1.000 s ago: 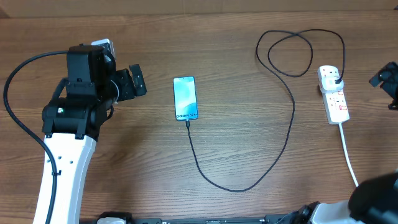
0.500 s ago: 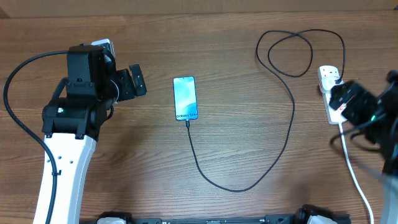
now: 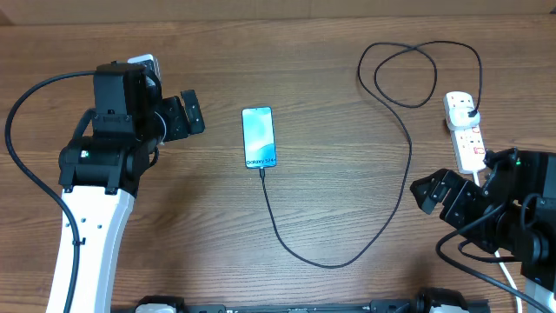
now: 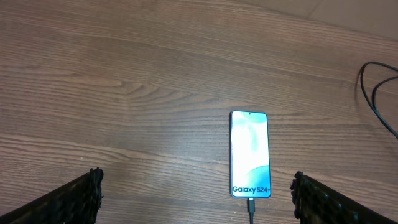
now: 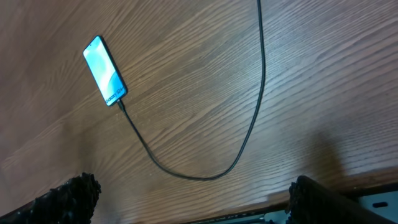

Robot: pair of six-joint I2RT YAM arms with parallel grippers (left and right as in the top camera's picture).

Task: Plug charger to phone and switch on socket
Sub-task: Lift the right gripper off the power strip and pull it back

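Note:
The phone (image 3: 259, 136) lies flat mid-table, its light blue screen reading "Galaxy S24+"; it also shows in the left wrist view (image 4: 250, 154) and the right wrist view (image 5: 104, 71). The black charger cable (image 3: 405, 165) has its tip in the phone's bottom edge, loops across the table, and its white plug (image 3: 467, 109) sits in the white socket strip (image 3: 466, 133) at the right. My left gripper (image 3: 189, 113) is open and empty, left of the phone. My right gripper (image 3: 434, 195) is open and empty, below and left of the socket.
The socket's white cord (image 3: 491, 228) runs toward the front edge under my right arm. The charger makes loops (image 3: 408, 74) at the back right. The table's front edge shows in the right wrist view (image 5: 261, 208).
My right arm swung in from the right edge, passed over the socket, and now sits lower, near the front right. The left arm, phone and cable have not moved.

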